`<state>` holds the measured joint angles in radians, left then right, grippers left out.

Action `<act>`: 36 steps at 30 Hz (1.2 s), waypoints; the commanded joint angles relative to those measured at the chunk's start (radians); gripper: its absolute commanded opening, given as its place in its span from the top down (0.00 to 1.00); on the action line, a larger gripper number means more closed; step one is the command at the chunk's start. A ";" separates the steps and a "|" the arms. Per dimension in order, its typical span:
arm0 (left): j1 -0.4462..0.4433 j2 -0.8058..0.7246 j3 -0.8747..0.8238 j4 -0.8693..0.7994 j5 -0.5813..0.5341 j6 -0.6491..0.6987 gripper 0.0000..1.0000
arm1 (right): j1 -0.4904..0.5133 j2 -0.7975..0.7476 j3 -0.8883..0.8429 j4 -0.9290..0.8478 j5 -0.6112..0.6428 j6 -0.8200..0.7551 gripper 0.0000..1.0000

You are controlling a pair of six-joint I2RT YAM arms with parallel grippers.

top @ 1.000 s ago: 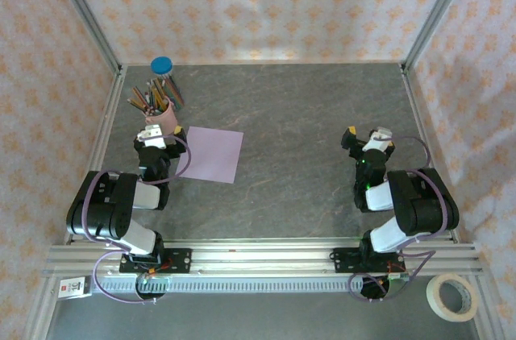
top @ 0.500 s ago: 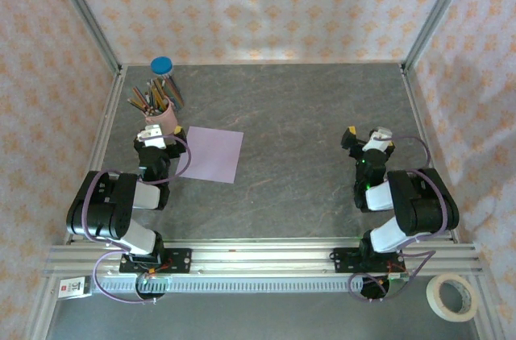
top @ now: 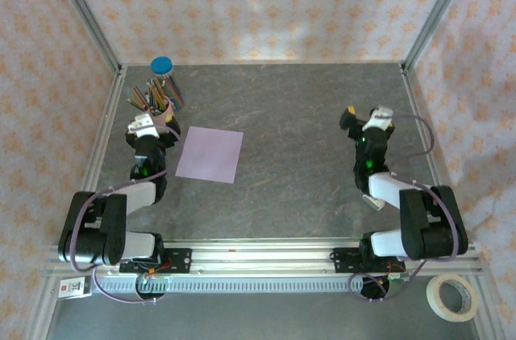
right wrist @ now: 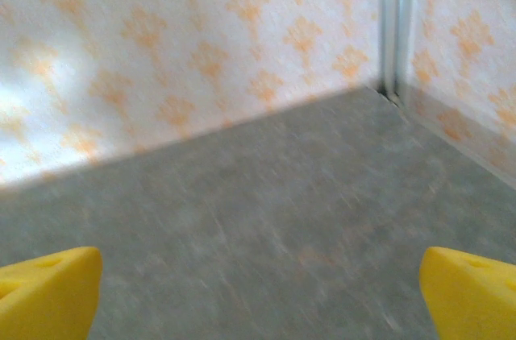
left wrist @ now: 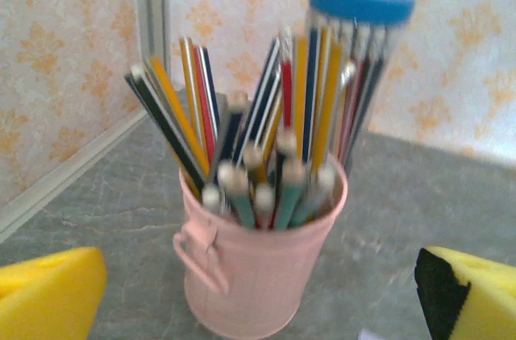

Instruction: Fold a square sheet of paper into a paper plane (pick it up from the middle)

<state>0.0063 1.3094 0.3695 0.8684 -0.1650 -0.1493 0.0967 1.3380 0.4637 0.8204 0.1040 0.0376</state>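
**A:** Where did the square sheet of paper (top: 210, 155) sit at that moment?

**B:** Flat and unfolded on the grey table (top: 306, 106), over on the left half, and nothing was touching it! Its far-left corner lay near the pink pencil cup (top: 167, 121).

**A:** And the left gripper (top: 149, 124)?

**B:** Just beside the sheet's left edge, but apart from it, and aimed straight at that cup. The jaws stood spread wide with nothing gripped. On the wrist camera its yellow fingers (left wrist: 48, 292) framed the cup from either side. The cup was packed with coloured pencils (left wrist: 242, 138), and a blue-capped tube (left wrist: 360, 3) stood behind it.

**A:** What about the right gripper (top: 364, 118)?

**B:** Well away, on the right half of the table, jaws just as wide and holding nothing. Its wrist camera looked across bare tabletop toward the far corner of the patterned walls (right wrist: 242, 26).
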 commanded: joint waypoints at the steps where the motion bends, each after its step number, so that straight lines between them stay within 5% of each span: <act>1: -0.006 -0.067 0.111 -0.296 -0.014 -0.204 0.01 | 0.031 -0.033 0.156 -0.416 -0.019 0.192 0.01; 6: -0.006 -0.065 0.211 -0.414 0.201 -0.350 0.01 | 0.132 0.056 0.345 -0.658 -0.183 0.332 0.01; 12: -0.006 -0.039 0.256 -0.394 0.392 -0.432 0.01 | 0.361 0.225 0.495 -0.730 -0.248 0.440 0.33; 21: -0.004 -0.061 0.263 -0.422 0.415 -0.453 0.01 | 0.653 0.603 0.772 -0.750 -0.304 0.530 0.72; 36: -0.005 -0.038 0.285 -0.446 0.453 -0.469 0.01 | 0.744 0.894 1.062 -0.963 -0.269 0.516 0.78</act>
<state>0.0063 1.2591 0.6147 0.4450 0.2565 -0.5987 0.8452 2.2066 1.4998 -0.0322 -0.2203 0.5667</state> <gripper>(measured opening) 0.993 0.218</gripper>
